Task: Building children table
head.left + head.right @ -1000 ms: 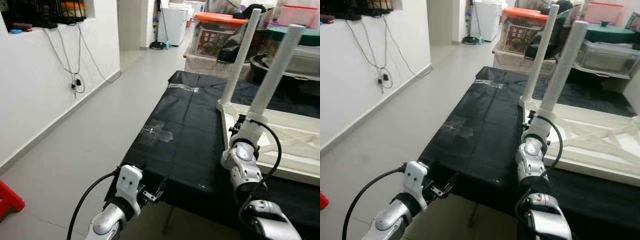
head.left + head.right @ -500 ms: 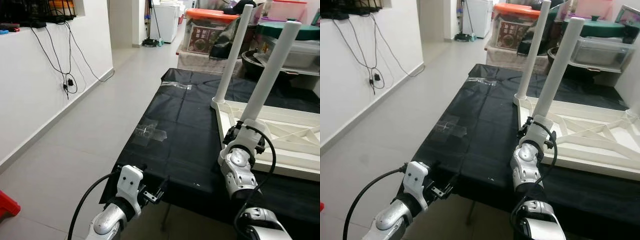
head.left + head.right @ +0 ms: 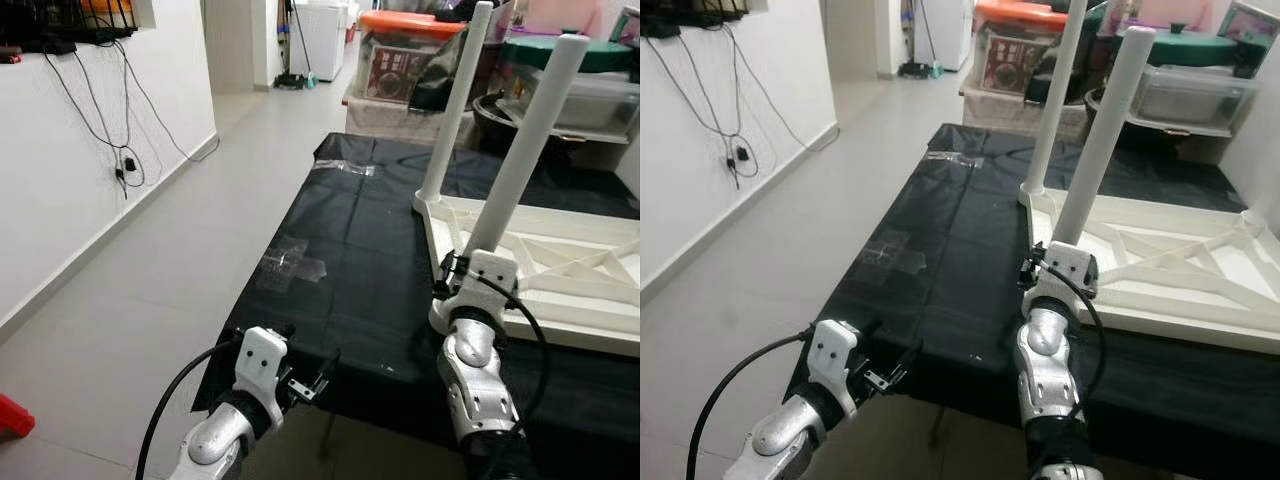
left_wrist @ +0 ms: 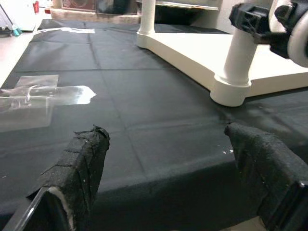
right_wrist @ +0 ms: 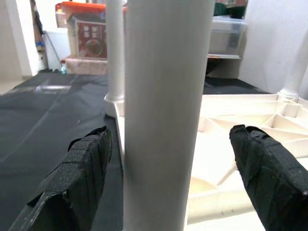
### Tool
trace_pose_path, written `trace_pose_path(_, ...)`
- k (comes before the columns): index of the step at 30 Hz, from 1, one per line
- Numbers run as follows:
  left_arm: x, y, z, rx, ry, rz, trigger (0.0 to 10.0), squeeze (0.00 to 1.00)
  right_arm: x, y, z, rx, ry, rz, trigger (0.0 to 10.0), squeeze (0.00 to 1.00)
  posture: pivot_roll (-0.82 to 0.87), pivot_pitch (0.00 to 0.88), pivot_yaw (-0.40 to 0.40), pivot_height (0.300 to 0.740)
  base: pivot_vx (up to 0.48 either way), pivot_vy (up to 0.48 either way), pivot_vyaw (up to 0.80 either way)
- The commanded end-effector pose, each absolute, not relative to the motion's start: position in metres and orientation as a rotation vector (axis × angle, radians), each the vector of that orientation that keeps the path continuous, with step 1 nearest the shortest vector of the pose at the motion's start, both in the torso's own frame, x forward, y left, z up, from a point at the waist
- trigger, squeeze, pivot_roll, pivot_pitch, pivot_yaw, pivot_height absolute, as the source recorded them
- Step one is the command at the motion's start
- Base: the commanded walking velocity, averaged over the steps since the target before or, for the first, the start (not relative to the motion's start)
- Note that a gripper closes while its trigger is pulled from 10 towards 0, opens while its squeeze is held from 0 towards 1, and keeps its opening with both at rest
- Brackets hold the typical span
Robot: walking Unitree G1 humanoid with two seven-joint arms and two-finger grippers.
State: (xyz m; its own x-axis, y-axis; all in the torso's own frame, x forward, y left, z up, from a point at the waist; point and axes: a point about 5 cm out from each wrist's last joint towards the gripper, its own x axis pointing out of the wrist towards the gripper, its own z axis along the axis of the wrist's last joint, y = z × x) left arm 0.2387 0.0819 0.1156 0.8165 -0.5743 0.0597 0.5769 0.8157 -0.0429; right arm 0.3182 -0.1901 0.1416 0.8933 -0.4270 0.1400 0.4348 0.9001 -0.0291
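On the black-covered bench (image 3: 360, 260) the white children table (image 3: 560, 270) lies upside down so legs can be fitted. Right gripper (image 5: 168, 178), fingers spread, straddles the near leg (image 3: 520, 150); left gripper (image 4: 168, 168), also spread, waits at the bench edge.

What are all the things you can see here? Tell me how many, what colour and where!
Black table cover: one, black, spread over the work surface in front of the robot.
Upside-down table top: one, white, lying on the black cover, right side.
Table legs: three, white, standing upright at the table top's corners.
Clear tape patches: two, see-through, stuck on the cover.
Storage box: one, clear with an orange lid, at the back.
Cables: several, black, hanging down the white wall on the left.
Left gripper: one, black fingers, open, at the cover's near edge.
Right gripper: one, black fingers, open around the nearer leg.
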Motion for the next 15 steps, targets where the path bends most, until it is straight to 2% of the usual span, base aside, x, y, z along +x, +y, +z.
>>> trace_pose_path(1,0.239,0.082,0.111,-0.064,-0.023,-0.616,10.0,0.0,0.316,-0.189,0.143,-0.069,-0.13,-0.434,10.0,0.0,0.15,0.0,-0.051,0.74,0.0,0.0,0.0)
trace_pose_path(15,0.24,0.083,0.111,-0.065,-0.019,-0.616,10.0,0.0,0.286,-0.191,0.145,-0.171,-0.151,-0.241,10.0,0.0,0.14,0.0,-0.046,0.74,0.0,0.0,0.0)
